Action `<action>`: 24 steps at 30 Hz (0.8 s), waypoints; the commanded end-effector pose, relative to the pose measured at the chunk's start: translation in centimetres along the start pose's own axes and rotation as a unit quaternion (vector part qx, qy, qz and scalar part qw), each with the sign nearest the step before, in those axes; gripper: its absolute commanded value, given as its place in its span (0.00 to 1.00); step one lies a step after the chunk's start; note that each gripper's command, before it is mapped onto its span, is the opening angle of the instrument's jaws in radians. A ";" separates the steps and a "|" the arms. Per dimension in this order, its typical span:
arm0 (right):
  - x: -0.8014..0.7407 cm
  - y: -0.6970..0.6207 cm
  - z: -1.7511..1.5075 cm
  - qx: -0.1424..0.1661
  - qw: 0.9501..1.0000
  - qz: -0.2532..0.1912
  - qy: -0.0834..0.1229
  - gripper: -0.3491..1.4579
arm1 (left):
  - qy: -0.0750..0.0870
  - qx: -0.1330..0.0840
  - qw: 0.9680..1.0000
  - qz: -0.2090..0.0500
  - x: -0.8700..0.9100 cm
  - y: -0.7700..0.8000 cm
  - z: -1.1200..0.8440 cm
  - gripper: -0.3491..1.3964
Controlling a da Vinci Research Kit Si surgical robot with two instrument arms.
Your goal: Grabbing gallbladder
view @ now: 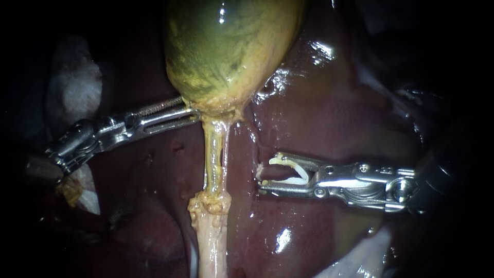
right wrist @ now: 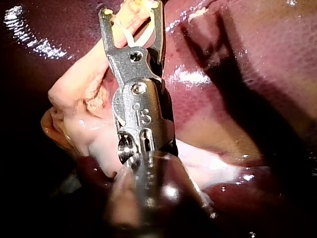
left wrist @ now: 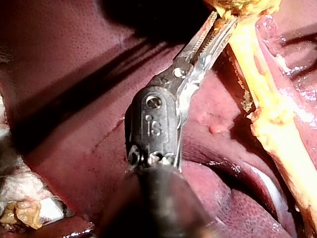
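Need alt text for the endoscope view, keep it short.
The left instrument reaches the lower end of a green-yellow gallbladder, which lies on dark red liver with a pale tube running down from it. The right instrument, beside the tube and apart from it, holds a white clip in its jaws.

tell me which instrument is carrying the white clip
The right instrument, entering from the right: a white clip sits gripped between its jaws, beside the tube. The left instrument carries no clip; its tip is at the base of the gallbladder.
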 end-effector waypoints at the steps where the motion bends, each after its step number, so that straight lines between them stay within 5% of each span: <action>1: 0.00 0.00 0.00 0.000 1.000 0.000 0.000 0.52 | 0.000 0.000 1.000 0.000 0.00 0.01 -0.01 0.21; 13: 0.00 -0.01 0.00 0.000 1.000 0.000 0.000 0.52 | -0.003 0.003 1.000 -0.007 0.00 0.06 -0.07 0.17; 24: 0.00 -0.01 0.00 0.000 1.000 0.000 0.000 0.52 | -0.007 -0.007 1.000 -0.012 0.04 0.09 -0.52 0.18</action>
